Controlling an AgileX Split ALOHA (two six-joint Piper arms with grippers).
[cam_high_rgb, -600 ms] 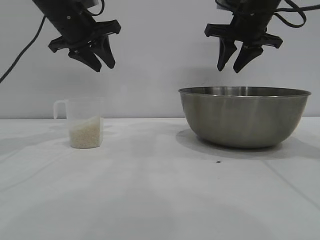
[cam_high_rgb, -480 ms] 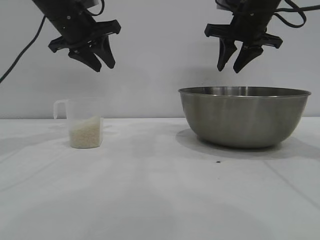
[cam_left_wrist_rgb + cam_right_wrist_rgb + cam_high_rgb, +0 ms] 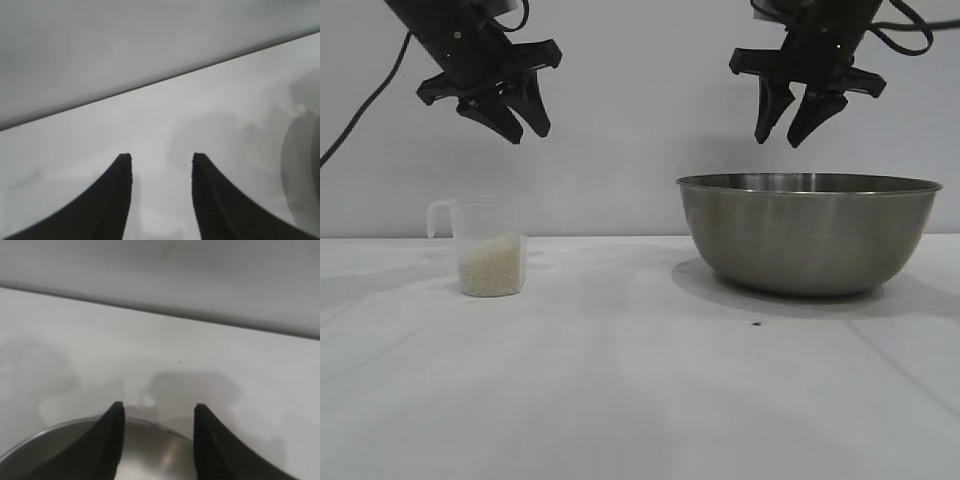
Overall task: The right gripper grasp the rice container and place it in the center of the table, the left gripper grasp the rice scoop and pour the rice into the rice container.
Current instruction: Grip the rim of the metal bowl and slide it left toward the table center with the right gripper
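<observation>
The rice container (image 3: 809, 236), a large steel bowl, stands on the white table (image 3: 640, 390) at the right. My right gripper (image 3: 780, 138) hangs open and empty above the bowl's left part; its wrist view shows the bowl's rim (image 3: 160, 428) between the open fingers. The rice scoop (image 3: 485, 245), a clear plastic cup with a loop handle, stands at the left, partly filled with rice (image 3: 492, 265). My left gripper (image 3: 528, 136) hangs open and empty well above the scoop. Its wrist view shows only bare table (image 3: 160, 125) between the fingers.
A small dark speck (image 3: 756, 323) lies on the table in front of the bowl. A black cable (image 3: 360, 105) hangs at the far left. A plain grey wall stands behind the table.
</observation>
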